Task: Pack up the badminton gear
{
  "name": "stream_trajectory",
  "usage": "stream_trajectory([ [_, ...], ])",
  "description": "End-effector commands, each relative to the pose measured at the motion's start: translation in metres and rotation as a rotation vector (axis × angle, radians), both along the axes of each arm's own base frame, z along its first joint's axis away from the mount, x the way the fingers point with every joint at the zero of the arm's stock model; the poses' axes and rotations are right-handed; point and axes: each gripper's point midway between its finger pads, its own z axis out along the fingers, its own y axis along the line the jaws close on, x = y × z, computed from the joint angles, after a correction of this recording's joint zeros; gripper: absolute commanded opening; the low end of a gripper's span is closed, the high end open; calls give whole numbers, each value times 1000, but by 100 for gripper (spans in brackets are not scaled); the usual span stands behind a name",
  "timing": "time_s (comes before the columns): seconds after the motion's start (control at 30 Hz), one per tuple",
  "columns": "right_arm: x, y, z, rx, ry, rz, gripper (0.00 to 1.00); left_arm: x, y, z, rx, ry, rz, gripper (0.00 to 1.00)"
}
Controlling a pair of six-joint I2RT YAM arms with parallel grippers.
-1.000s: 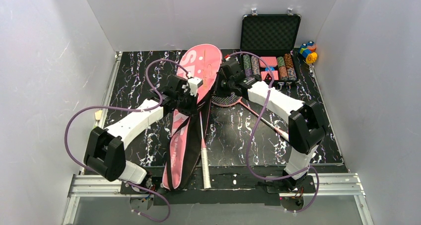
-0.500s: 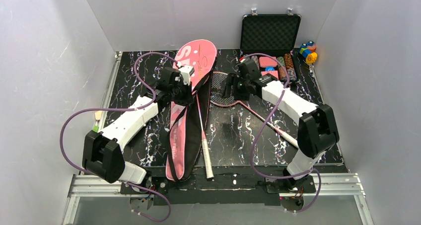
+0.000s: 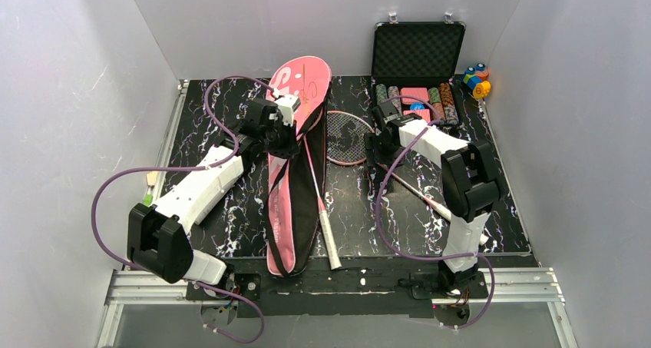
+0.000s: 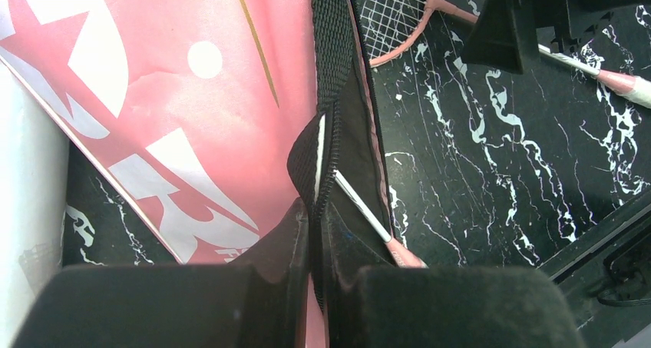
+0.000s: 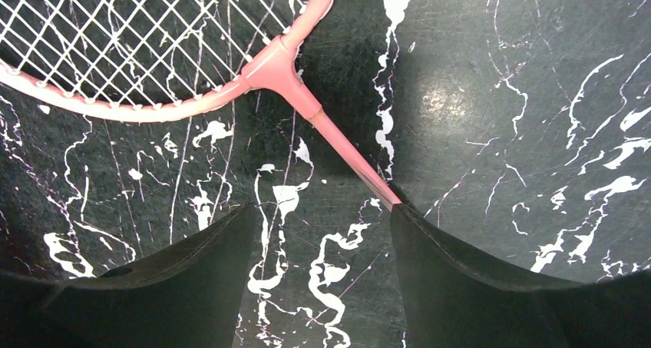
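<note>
The pink "SPORT" bag [image 3: 285,210] lies lengthways left of centre, its top end near the back wall. My left gripper [image 3: 282,137] is shut on the bag's black zipper edge [image 4: 316,171], holding it up. One red racket sits partly inside the bag, and its white handle [image 3: 328,240] sticks out toward the front. Its shaft [image 4: 365,210] shows inside the opening. The second racket [image 3: 345,137] lies flat on the table to the right. My right gripper [image 3: 376,152] stands open just above that racket's shaft [image 5: 345,148], with only table between its fingers [image 5: 321,213].
An open black case of poker chips [image 3: 418,56] stands at the back right, with small coloured toy blocks [image 3: 476,79] beside it. Grey walls close in three sides. The second racket's handle [image 3: 437,206] runs under my right arm.
My right gripper opened and moved right, away from the bag, to above the second racket's shaft. My left gripper shifted up and slightly back with the bag edge, and the bag swung.
</note>
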Motion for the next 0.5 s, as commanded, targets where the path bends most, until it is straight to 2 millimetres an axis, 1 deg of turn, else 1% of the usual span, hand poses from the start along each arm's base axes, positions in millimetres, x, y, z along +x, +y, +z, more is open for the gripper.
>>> stream_trajectory([
  [0.0,10,4,11,-2,-38,63,71,7,2,44,-37,-119,3,0],
  [0.17,10,-2,3,-34,-39,73,68,4,5,44,-27,-124,-1,0],
  [0.27,10,-8,-8,-79,-19,77,66,-3,4,51,-29,-127,-34,0],
  [0.33,8,-9,-16,-81,3,83,64,-8,7,55,-20,-125,-47,0],
  [0.37,6,-4,-17,-55,12,89,56,-10,8,56,-15,-126,-54,0],
  [0.4,6,-1,-17,-42,15,93,52,-11,9,57,-12,-131,-55,0],
  [0.43,7,4,-15,-16,15,101,42,-10,9,57,-8,-134,-52,0],
  [0.47,8,6,-13,-5,11,102,38,-10,10,57,-7,-136,-49,0],
])
